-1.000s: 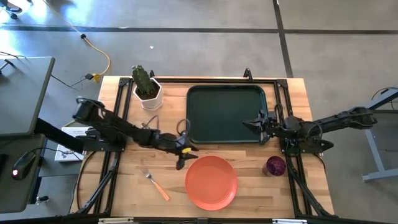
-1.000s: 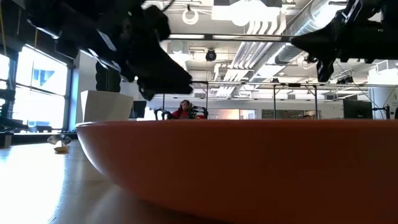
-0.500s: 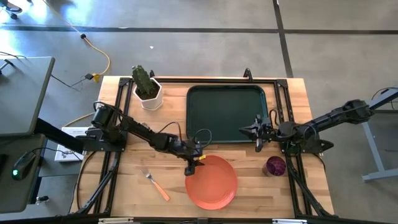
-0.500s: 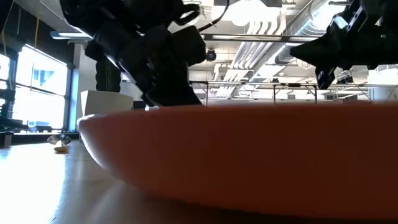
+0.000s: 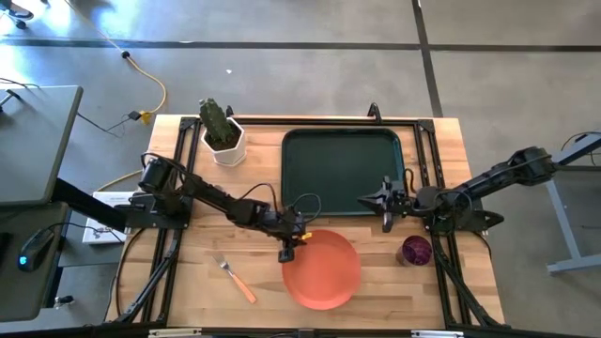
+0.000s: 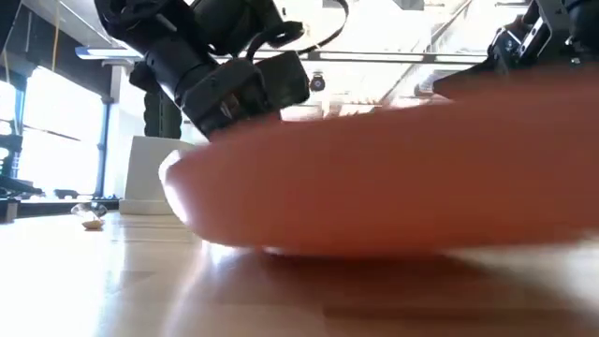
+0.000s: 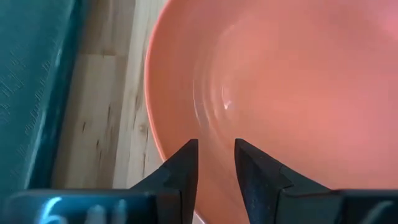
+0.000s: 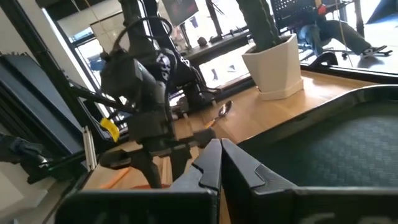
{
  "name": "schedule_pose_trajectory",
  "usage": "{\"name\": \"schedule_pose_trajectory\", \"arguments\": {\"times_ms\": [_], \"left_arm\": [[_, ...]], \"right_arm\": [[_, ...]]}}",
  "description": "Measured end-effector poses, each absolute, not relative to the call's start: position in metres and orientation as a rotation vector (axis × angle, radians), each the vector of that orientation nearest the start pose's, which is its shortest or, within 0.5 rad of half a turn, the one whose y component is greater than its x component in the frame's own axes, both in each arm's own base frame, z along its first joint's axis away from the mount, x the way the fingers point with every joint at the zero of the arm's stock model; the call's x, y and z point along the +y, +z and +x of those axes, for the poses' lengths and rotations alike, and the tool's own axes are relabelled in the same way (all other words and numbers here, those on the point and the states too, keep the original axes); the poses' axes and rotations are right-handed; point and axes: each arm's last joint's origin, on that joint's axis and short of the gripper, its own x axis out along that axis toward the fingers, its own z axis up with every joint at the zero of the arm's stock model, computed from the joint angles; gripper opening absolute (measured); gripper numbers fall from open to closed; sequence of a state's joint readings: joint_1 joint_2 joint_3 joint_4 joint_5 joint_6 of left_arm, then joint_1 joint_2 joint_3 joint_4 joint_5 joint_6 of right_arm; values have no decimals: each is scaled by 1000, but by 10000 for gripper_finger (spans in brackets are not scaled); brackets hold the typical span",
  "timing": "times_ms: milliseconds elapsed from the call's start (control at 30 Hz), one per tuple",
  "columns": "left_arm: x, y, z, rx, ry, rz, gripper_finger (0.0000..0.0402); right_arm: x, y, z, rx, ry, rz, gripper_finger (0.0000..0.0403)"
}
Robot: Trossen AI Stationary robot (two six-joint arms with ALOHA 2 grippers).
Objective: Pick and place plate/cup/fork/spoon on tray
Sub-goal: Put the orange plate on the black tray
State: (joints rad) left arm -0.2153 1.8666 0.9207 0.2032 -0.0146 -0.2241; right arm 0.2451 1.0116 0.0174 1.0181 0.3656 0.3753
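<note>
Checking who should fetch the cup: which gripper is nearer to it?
The right. The right gripper hovers over the tray's near right edge, just up-left of the cup. The left gripper is at the plate's left rim, farther off.

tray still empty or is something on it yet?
Empty. In the high view the dark green rectangular tray shows only its own bare bottom inside its rim; the round orange-red plate lies on the wood table beside it.

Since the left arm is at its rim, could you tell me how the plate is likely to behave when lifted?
The plate looks rigid, so it should probably keep its shape. Gripped at one edge by the left gripper, its wide body would likely droop or swing. Its glossy inner surface suggests it may slip between the jaws.
</note>
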Motion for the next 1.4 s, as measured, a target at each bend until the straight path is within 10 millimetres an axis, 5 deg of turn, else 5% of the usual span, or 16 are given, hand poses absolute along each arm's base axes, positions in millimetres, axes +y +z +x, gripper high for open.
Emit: {"name": "schedule_pose_trajectory", "arguments": {"times_ms": [300,667,1000,1400], "left_arm": [[-73,150,350,669,-43,-32,121],[-74,129,352,734,-8,-67,166],[-78,121,349,790,-51,-59,63],[-75,124,351,771,-66,-50,7]], "right_arm": [[29,157,157,-52,-113,384,0],[29,159,157,-76,-113,374,0],[28,160,157,-77,-115,374,0],[28,160,157,-80,-119,383,0]]}}
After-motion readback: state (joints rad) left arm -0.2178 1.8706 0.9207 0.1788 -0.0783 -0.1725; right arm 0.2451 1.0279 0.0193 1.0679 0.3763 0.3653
